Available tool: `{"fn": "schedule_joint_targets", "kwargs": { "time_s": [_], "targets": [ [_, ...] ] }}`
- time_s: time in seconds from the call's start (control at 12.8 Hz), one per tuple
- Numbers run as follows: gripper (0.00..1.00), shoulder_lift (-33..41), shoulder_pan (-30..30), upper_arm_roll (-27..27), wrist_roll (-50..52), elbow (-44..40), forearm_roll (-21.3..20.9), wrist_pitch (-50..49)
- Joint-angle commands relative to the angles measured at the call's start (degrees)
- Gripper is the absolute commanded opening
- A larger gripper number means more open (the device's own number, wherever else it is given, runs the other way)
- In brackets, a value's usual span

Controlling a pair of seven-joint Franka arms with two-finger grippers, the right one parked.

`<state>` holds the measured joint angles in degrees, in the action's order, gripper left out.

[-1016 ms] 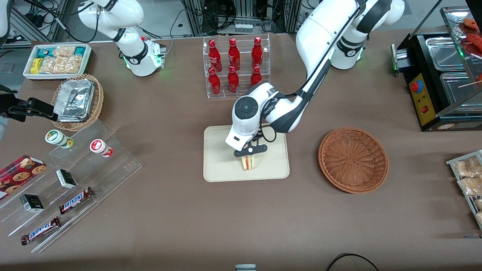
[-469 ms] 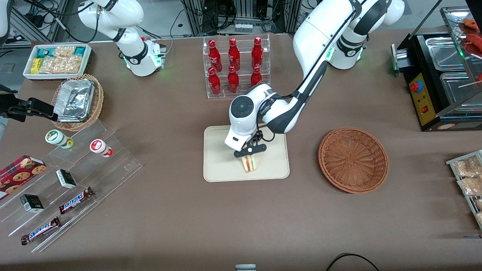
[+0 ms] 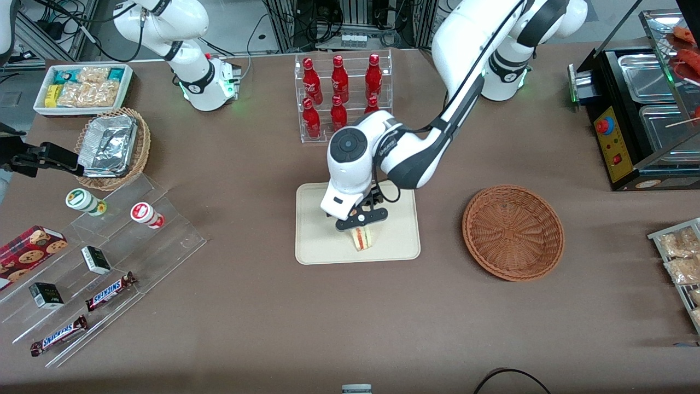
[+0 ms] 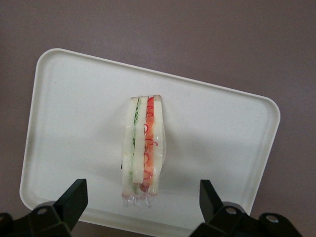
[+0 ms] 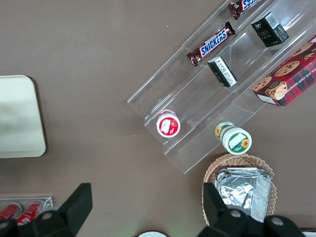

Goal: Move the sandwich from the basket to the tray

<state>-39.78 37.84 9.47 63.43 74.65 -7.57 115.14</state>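
Sandwich [image 3: 361, 238] now stands free on the tray [image 3: 317, 241]; gripper [image 3: 361, 219], jaws apart, has risen just above it since a second ago. Basket [image 3: 513, 232] empty; placement looks complete.

we are looking at a robotics lab dressed as a snack shop: white robot arm bases [image 3: 205, 82] bolted to a brown-clothed table [image 3: 262, 317], with equipment racks and cables [image 3: 355, 22] alongside. a clear acrylic rack of red bottles [image 3: 342, 96], stepped acrylic shelves of chocolate bars [image 3: 98, 295] and a black food warmer [image 3: 629, 120] mimic a shop counter.
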Motion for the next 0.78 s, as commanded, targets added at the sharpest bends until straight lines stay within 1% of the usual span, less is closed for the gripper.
{"fn": "schedule_joint_targets", "kwargs": {
  "time_s": [0.0,0.16,0.23,0.31,0.39,0.55,0.7],
  "targets": [
    [1.0,2.33,0.31,-0.77,-3.38,-0.03,-0.51,-2.29],
    [1.0,3.3,0.31,-4.45,-10.41,-0.03,0.97,-4.91],
    [1.0,4.78,0.31,-6.73,-12.26,-0.03,1.67,-7.62],
    [1.0,6.1,0.22,-9.01,-13.24,0.32,2.9,-8.43],
    [1.0,6.81,0.31,-11.47,-15.51,0.85,5.61,-9.22],
    [1.0,8.66,0.22,-15.43,-23.75,3.39,6.78,-12.04],
    [1.0,11.2,0.31,-20.87,-30.53,6.2,10.19,-12.13]
  ]
}}
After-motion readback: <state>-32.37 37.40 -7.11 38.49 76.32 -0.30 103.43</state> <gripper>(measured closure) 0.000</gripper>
